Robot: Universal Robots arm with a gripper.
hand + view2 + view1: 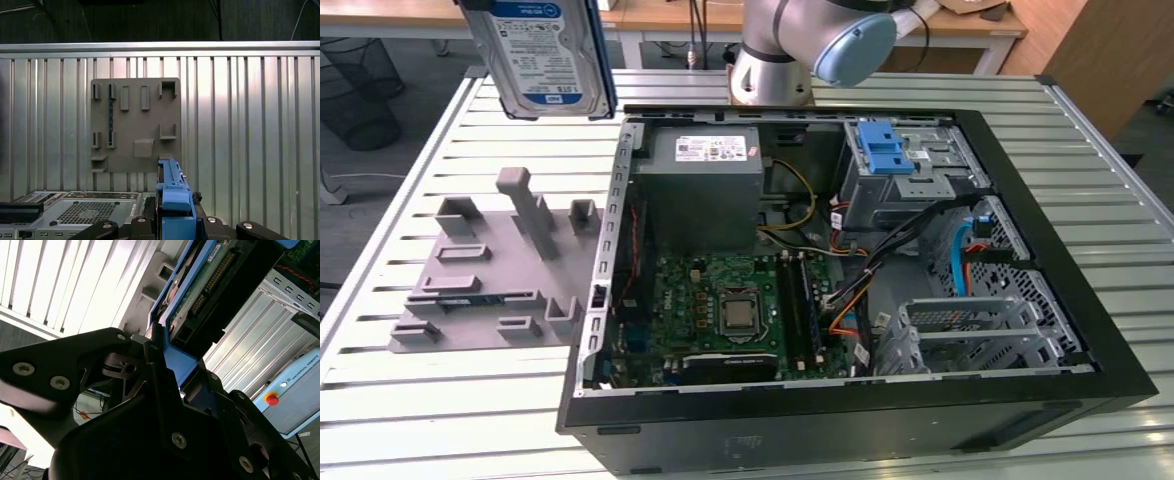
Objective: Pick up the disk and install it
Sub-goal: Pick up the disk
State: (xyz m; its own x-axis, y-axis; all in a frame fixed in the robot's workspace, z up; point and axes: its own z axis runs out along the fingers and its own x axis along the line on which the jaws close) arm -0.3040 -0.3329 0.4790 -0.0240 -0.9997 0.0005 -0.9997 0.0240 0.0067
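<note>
Silver disk [540, 50] is off the table and held in the air at the exterior view's upper left. It stands upright with its white-and-blue label facing that camera, and the dark blue carrier frame [603, 60] shows along its edges. It hangs over the far part of the slatted metal table [1107, 200], beyond the grey fixture plate [467, 300] and apart from the open computer case [854, 430]. In the second wrist view the gripper [175, 357] has its jaws closed on the blue frame. One black finger [155, 355] presses against the frame's side, and the disk's green circuit-board underside [200, 285] runs away from the clamp. In the first wrist view the edge of the frame [172, 192] rises from between the gripper's black parts [172, 222]. The fixture plate [135, 115] lies flat on the table slats below it, and a corner of the case [65, 210] shows near the gripper. Inside the case, in the exterior view, the grey power-supply box [698, 190] sits at the far side and the motherboard [707, 310] lies nearer the camera. The blue latch piece [883, 150] rests on top of the metal bay [907, 185], and a perforated drive cage [974, 330] stands at the exterior view's right. The arm's base [787, 50] stands behind the case.
</note>
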